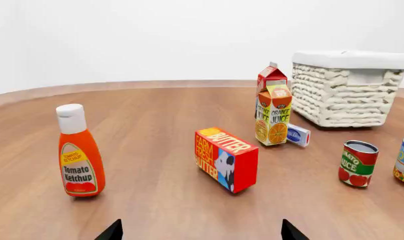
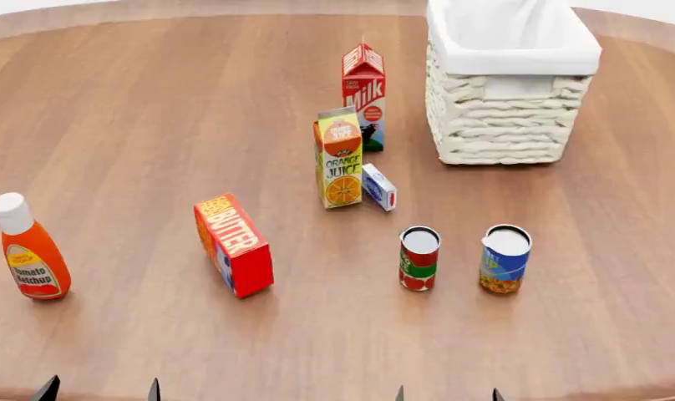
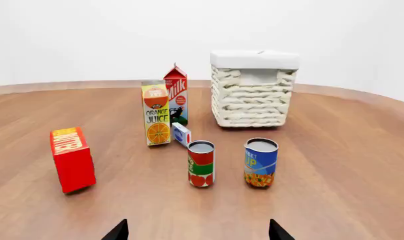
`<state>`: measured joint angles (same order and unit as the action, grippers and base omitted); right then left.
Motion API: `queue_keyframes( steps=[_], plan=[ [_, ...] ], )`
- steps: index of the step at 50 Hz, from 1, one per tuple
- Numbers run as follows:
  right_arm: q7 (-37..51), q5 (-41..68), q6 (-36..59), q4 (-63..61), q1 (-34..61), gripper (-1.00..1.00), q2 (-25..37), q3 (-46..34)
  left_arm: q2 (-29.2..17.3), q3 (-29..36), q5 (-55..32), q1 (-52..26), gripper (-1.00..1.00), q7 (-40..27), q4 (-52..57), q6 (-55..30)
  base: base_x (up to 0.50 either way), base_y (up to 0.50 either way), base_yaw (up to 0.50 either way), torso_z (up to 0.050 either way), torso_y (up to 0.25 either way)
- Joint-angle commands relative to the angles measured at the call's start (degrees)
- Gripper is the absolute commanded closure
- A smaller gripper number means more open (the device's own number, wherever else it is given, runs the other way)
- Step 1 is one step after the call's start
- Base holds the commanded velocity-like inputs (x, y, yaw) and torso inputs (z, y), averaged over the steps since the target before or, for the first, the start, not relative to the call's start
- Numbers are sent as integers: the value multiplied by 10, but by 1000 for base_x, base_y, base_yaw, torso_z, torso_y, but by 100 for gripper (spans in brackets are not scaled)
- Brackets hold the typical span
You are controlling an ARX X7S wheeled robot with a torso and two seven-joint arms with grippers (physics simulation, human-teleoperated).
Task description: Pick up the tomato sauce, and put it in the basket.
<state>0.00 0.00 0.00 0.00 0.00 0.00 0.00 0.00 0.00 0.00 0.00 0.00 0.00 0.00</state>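
The tomato sauce (image 2: pixel 419 259) is a small can with a red-and-green label, upright on the wooden table in front of my right arm; it also shows in the right wrist view (image 3: pixel 201 163) and the left wrist view (image 1: pixel 357 163). The cream wicker basket (image 2: pixel 504 117) with a white liner stands farther back to the right, also seen from the right wrist (image 3: pixel 252 97). My right gripper (image 2: pixel 447 394) is open at the near table edge, well short of the can. My left gripper (image 2: pixel 100 390) is open too, near the front left. Nothing is between either pair of fingers.
A blue-and-yellow can (image 2: pixel 504 259) stands just right of the tomato sauce. An orange juice carton (image 2: pixel 339 159), a milk carton (image 2: pixel 363 96) and a small blue-white box (image 2: pixel 379 187) stand behind it. A red butter box (image 2: pixel 234 245) and a ketchup bottle (image 2: pixel 29 249) are to the left.
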Motion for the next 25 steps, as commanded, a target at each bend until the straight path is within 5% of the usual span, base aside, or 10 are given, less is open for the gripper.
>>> queue_keyframes(
  steps=[1,25],
  plan=[
    [10,13,7,-20,-4,-100,9,-11,-9,9,-12,4,-100,-10,15,-3,0,0,0,0,0],
    [62,50,64,-410,-121,-100,50,-41,-53,49,19,122,-100,-63,449,-121,0,0,0,0,0]
  ],
)
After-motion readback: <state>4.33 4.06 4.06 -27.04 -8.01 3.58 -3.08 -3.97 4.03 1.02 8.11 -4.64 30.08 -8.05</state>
